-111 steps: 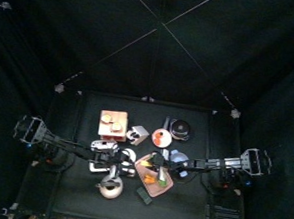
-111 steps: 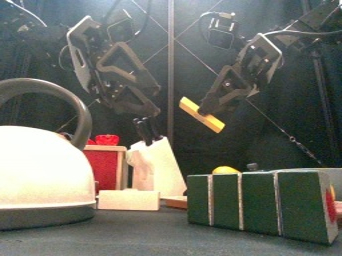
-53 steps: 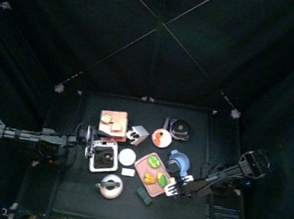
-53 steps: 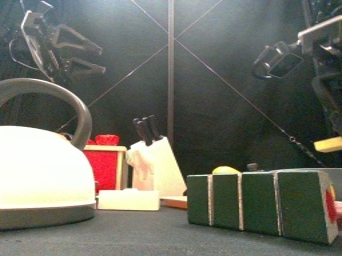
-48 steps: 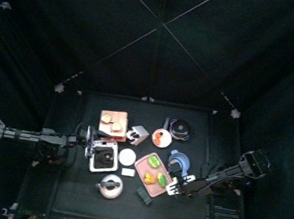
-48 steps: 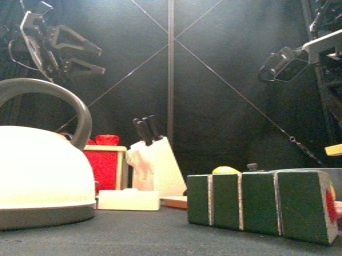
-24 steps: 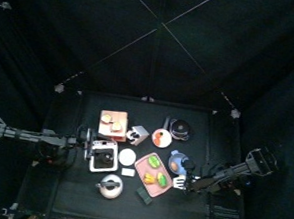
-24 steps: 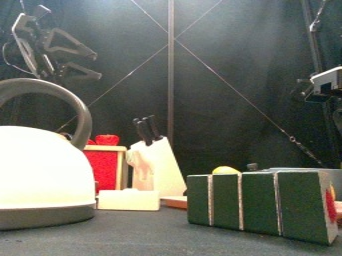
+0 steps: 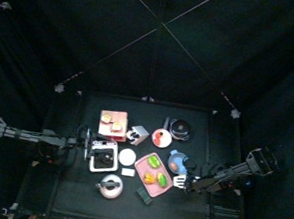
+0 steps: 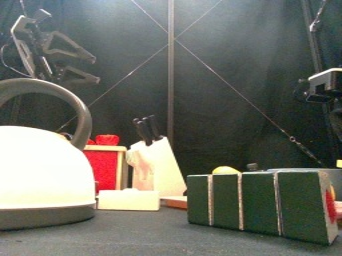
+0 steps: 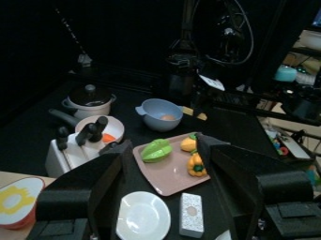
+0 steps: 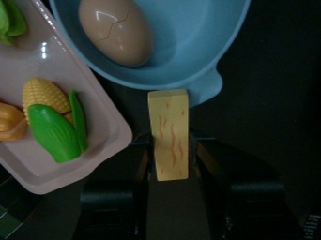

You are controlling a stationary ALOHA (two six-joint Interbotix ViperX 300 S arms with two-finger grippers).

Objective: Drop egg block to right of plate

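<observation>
Logged release step: right gripper (image 12: 170, 161) parted (no grip evident) around egg block (image 12: 168, 117), lying roughly 4 o'clock of blue bowl (image 12: 207, 56), just beside rim; judged next a straight lift clear, without nudging.

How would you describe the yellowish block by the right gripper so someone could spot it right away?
Find the pink tray of toy vegetables, then the blue bowl holding an egg beside it. Just off that bowl's rim lies the block: a plain flat-lying tan bar with reddish streaks, between the right gripper and its open jaws.
</observation>
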